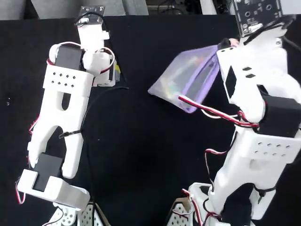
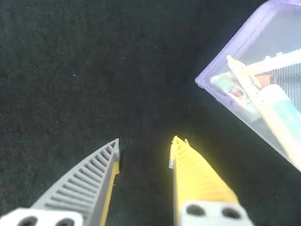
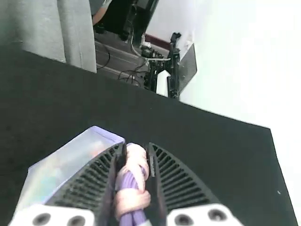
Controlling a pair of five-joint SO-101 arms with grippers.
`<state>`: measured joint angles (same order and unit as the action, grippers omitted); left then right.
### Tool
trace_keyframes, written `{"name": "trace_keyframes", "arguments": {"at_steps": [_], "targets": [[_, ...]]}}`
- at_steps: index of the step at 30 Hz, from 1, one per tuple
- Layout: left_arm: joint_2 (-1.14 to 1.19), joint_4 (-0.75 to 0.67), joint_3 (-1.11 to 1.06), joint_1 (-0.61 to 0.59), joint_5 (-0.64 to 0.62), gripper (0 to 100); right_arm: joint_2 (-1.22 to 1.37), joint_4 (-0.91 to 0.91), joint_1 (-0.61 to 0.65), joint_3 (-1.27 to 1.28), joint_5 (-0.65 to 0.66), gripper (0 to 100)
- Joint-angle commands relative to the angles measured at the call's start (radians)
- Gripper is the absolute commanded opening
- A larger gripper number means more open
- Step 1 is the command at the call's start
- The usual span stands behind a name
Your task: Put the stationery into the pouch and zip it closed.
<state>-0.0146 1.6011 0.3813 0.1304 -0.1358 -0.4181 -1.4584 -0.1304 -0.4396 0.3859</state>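
**Pouch held up by right gripper, left gripper open beside it**

- Right gripper [image 3: 135, 147]: closed tight on a purple-and-pink tab [image 3: 134, 186] at one end of the pouch [image 1: 188, 81].
- The pouch hangs from that tab, tilted, with its far end lower and pointing away from the right arm. Can't tell whether the low corner touches the table [image 1: 141, 150].
- Stationery [image 2: 263, 101] is inside the pouch. Through the translucent purple wall I can see a pale stick-shaped item, a teal-ended piece and some red/orange bits, all lying along the pouch's length.
- Can't tell the zipper state from any view.
- Left gripper [image 2: 145, 141]: jaws apart, nothing between them. It has a grey finger [image 2: 89, 181] and a yellow finger [image 2: 200, 181], both pointing at bare table near the pouch's low corner and not touching the pouch.
- The left arm stands on the opposite side of the pouch from the right arm.
- A red/white/black cable [image 1: 211, 111] on the right arm crosses in front of the pouch's lower edge in the high view.
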Motion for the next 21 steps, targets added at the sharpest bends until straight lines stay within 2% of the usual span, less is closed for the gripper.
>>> {"name": "trace_keyframes", "arguments": {"at_steps": [1, 15, 21], "targets": [[-0.015, -0.002, 0.002, 0.002, 0.006, 18, -0.048, 0.072, -0.051, -0.065, 0.026, 1.1], [-0.015, -0.002, 0.001, 0.002, 0.006, 18, 0.01, 0.061, -0.084, -0.2, 0.025, 1.1], [-0.015, -0.002, 0.001, 0.001, 0.009, 18, 0.065, 0.052, 0.074, -0.193, -0.077, 1.1]]}}
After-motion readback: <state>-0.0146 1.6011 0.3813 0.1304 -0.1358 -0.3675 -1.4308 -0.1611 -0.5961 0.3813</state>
